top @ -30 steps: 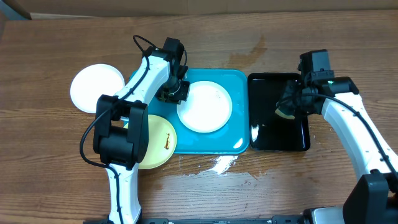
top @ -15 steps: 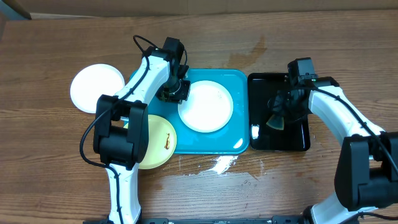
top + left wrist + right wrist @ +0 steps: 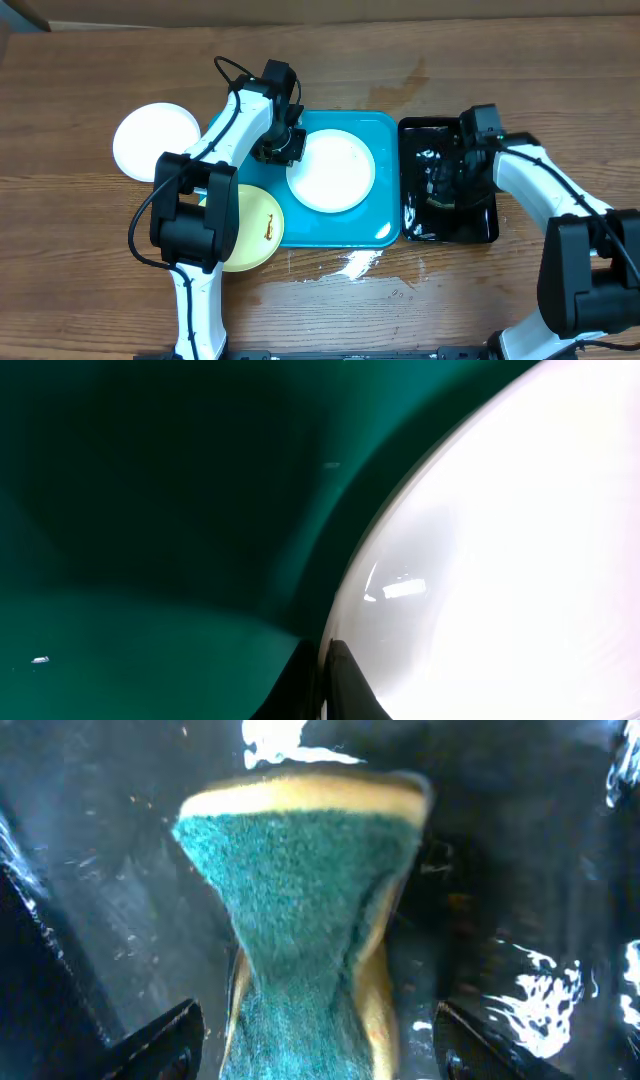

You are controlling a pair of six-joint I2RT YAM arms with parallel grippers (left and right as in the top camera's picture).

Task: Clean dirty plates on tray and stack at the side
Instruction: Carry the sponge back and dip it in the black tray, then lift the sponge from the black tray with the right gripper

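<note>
left pincer clamps white plate rim.

No text, label, brand, number or sign can be read in any of the views

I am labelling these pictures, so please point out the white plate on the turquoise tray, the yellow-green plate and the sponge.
white plate (image 3: 330,170), overhead view, the middle of its face.
yellow-green plate (image 3: 255,215), overhead view, its uncovered right part.
sponge (image 3: 300,890), right wrist view, its green scouring side.
</note>
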